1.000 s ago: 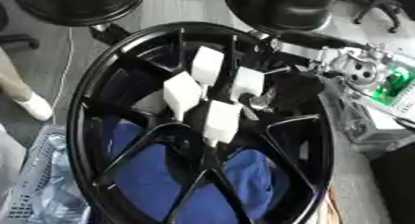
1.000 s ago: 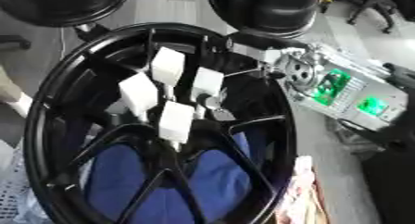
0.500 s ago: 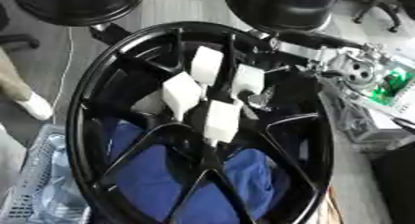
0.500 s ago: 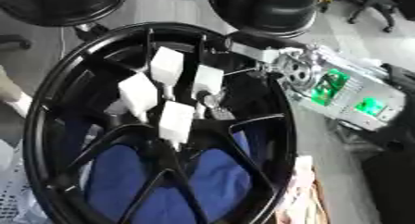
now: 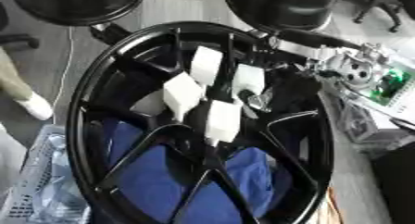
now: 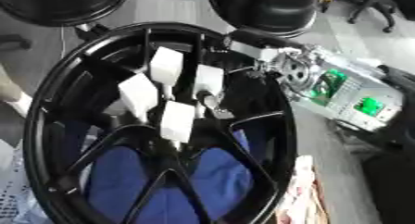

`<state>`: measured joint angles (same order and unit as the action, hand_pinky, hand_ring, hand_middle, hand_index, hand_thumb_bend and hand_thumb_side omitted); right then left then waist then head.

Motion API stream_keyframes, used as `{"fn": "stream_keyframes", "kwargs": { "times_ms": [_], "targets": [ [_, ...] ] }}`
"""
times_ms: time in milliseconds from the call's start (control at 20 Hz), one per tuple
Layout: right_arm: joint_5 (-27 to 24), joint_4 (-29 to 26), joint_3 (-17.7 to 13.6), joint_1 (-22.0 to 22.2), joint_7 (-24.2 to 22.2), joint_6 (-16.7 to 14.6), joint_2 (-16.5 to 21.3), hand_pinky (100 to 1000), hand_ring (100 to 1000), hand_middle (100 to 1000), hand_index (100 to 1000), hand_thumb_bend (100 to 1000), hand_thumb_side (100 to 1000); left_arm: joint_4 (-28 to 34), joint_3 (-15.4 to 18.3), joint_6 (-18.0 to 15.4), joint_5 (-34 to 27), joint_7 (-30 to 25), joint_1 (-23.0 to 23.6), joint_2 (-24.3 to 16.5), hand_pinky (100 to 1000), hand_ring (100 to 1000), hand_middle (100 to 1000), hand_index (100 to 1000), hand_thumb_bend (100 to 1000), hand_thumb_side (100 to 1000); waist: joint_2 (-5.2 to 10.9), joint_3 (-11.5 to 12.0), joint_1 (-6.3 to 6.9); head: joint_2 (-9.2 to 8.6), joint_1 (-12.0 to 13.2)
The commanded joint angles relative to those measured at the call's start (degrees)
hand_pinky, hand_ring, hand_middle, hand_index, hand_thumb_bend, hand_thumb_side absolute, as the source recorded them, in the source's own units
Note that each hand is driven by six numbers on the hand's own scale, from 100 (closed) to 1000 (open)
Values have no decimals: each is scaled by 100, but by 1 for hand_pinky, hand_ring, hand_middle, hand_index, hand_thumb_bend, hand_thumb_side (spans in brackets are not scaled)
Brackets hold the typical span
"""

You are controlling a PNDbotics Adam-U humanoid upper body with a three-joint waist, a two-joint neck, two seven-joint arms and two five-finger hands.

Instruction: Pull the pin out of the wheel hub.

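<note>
1. A black spoked wheel hub [image 5: 203, 126] fills the view, with blue cloth [image 5: 235, 181] seen behind its lower spokes.
2. White blocks [image 5: 183, 92] are clustered round the hub centre.
3. The metallic fingertip of the right hand is seen at 3 o'clock of the centre, just beside the blocks.
4. The right hand [image 6: 296, 70] is seen inside the wheel, beside the right-hand block; whether its fingers are apart or together cannot be told.
</note>
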<state>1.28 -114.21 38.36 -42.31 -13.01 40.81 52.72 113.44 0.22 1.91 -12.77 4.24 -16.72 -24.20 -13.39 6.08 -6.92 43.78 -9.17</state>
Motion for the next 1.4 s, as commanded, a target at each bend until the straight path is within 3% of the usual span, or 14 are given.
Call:
{"fn": "stream_keyframes", "kwargs": {
  "times_ms": [50, 250, 500, 900, 1100, 1400],
  "targets": [
    [-74, -38, -79, -79, 65, 22, 105, 739, 649, 459, 588, 181, 100, 115, 44, 12, 4, 9, -46, -48, 934, 743, 664, 731, 100, 724, 63, 4, 27, 34, 10],
    [-164, -38, -148, -117, 261, 69, 102, 711, 608, 403, 532, 104, 100, 115, 47, 20, 6, 8, -38, -41, 935, 743, 661, 727, 100, 724, 70, -1, 26, 34, 15],
    [-175, -38, -399, -239, 493, -41, 240, 691, 576, 355, 486, 100, 100, 115, 55, 24, 12, 1, -35, -37, 935, 744, 659, 724, 100, 722, 87, -22, 21, 34, 29],
    [128, -38, -1179, -182, 410, -303, 793, 690, 568, 343, 476, 135, 100, 115, 74, 15, 21, -6, -35, -47, 936, 744, 661, 724, 100, 720, 97, -53, 8, 34, 75],
    [364, -38, -1850, 467, 738, -258, 1183, 696, 571, 347, 480, 166, 100, 115, 98, -10, 34, 11, -54, -65, 937, 744, 662, 725, 100, 719, 65, -61, 24, 34, 98],
    [683, -38, -2914, 1839, 1660, 479, 1364, 697, 579, 361, 494, 190, 100, 115, 127, -20, 53, 39, -55, -53, 939, 740, 662, 725, 100, 720, 18, -99, 40, 34, 125]
  ]
}}
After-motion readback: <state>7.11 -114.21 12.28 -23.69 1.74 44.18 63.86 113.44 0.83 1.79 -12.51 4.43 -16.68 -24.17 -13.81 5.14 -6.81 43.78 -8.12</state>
